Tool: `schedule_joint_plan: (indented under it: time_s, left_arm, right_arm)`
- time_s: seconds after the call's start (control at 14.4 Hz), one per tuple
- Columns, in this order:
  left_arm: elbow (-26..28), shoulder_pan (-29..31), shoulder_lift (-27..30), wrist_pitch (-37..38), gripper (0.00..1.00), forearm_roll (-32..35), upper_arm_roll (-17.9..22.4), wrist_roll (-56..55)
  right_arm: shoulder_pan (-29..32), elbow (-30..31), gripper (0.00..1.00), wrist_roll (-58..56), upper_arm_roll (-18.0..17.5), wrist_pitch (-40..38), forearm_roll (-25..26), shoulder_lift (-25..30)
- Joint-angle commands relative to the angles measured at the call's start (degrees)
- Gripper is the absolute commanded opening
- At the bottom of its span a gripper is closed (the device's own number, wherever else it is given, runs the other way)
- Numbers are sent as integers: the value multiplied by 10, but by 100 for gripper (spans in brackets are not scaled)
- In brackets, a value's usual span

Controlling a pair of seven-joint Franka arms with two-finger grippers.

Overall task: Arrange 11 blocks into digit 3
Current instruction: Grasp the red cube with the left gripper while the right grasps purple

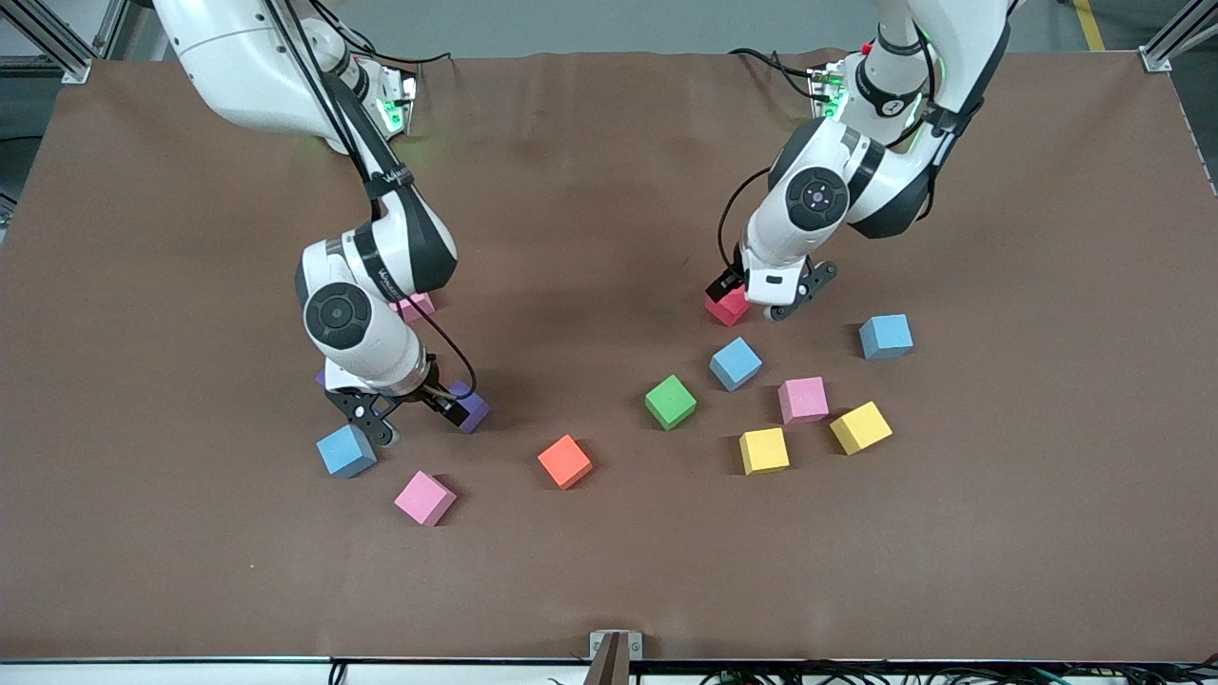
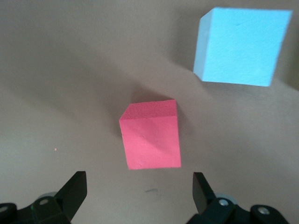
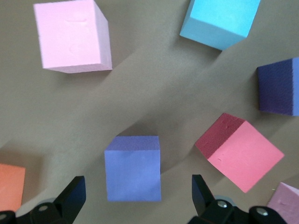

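Front view shows nothing of the digit 3 built yet: the blocks lie scattered apart on the tabletop, the left gripper spread empty over a red block, the right gripper likewise over a purple block.

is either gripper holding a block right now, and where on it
Nothing is held. The left gripper hangs open over the red block; the right gripper hangs open over a purple block.

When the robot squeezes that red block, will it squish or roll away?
The red block looks like matte foam, so it would probably dent slightly and feel light. Flat faces and square edges suggest it will slide, not roll. The left end effector hangs open over it, not yet gripping.
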State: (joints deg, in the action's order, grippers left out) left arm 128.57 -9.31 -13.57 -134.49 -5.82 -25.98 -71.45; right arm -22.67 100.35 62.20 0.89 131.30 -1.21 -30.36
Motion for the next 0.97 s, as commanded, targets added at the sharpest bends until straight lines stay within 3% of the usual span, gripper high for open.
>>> schedule_joint_plan:
  time_s: [0.0, 0.35, 0.62, 0.76, 0.83, 0.9]
  left_arm:
    - [20, -6, -14, -63, 100, 4, 2, -51]
    - [16, -8, -64, -104, 100, 72, 5, -128]
    - [15, -9, -77, -106, 99, 84, 6, -133]
    - [15, -8, -77, -106, 70, 92, 6, -133]
    - [14, -8, -76, -105, 51, 107, 6, -134]
    - [14, -7, -76, -104, 41, 115, 6, -134]
  right_arm:
    - [-4, 5, 100, 23, 0, 22, 1, -13]
    - [-8, 3, 100, 23, 0, 34, 1, -36]
    - [-12, -2, 99, 23, 0, 48, 1, -50]
    - [-13, -2, 97, 22, 0, 50, 2, -58]
    - [-15, -2, 97, 21, 0, 55, 2, -59]
    - [-17, -2, 97, 21, 0, 58, 2, -60]
